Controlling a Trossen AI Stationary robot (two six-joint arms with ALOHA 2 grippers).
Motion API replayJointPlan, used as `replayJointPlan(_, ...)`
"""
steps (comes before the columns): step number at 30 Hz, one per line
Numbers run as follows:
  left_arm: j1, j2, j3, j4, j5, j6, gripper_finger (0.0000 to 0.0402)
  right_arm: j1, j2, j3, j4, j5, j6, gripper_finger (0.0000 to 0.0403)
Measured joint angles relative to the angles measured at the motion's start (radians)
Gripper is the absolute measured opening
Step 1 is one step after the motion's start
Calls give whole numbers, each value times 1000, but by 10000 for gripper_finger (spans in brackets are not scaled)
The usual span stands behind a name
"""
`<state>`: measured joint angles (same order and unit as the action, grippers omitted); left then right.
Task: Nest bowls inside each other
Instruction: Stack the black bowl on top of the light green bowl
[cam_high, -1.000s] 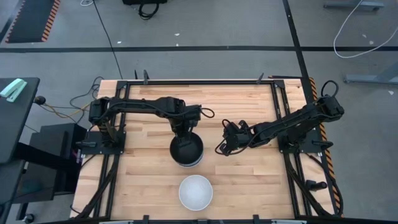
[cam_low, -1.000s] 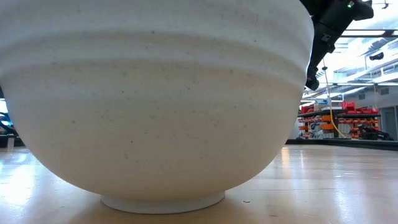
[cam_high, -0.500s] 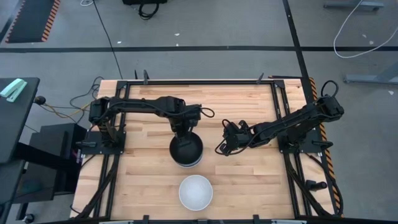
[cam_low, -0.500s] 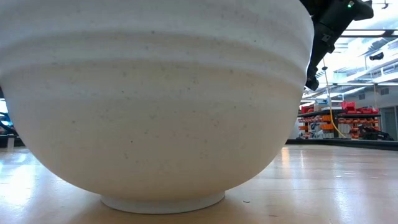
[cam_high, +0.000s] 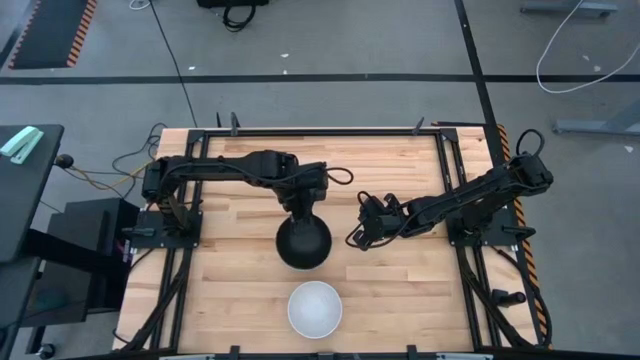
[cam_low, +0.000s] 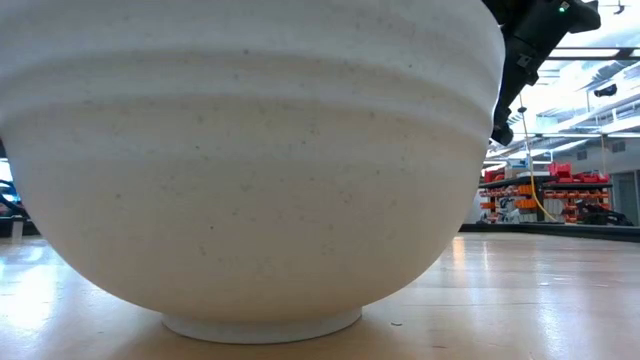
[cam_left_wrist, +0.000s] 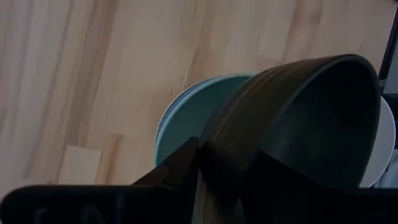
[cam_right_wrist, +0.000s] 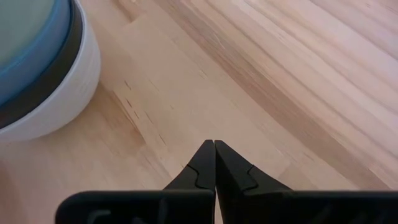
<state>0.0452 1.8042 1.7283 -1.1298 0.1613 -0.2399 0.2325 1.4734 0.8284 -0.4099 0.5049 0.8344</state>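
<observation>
At the centre of the table (cam_high: 400, 290), the left gripper (cam_high: 303, 212) held a black bowl (cam_high: 303, 242) by its rim, jaws closed on the wall of the bowl, one finger inside and one outside. The left wrist view showed this black bowl (cam_left_wrist: 292, 124) tilted and raised over a stack of nested bowls (cam_left_wrist: 186, 134), whose innermost visible surface was mint green with a pale rim around it. From the right wrist view, the stack (cam_right_wrist: 43, 68) showed a white outer bowl, a black rim within it, a blue rim next, and a mint green interior. Nearer the front edge of the table, a small gap from the stack, stood a single white bowl (cam_high: 315, 309), upright; it filled most of the low view (cam_low: 250, 160). To the right of the stack, the right gripper (cam_high: 356, 237) hovered low over bare wood, its jaws fully closed on nothing (cam_right_wrist: 214, 163).
</observation>
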Motion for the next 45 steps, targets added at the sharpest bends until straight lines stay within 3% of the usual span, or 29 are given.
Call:
replayJointPlan(26, 13, 41, -1, -79, 2, -10, 107, 0, 0, 0, 8, 0, 4, 6)
replayJointPlan(45, 45, 39, 0, -85, 80, -8, 101, 0, 0, 0, 13, -1, 1, 7)
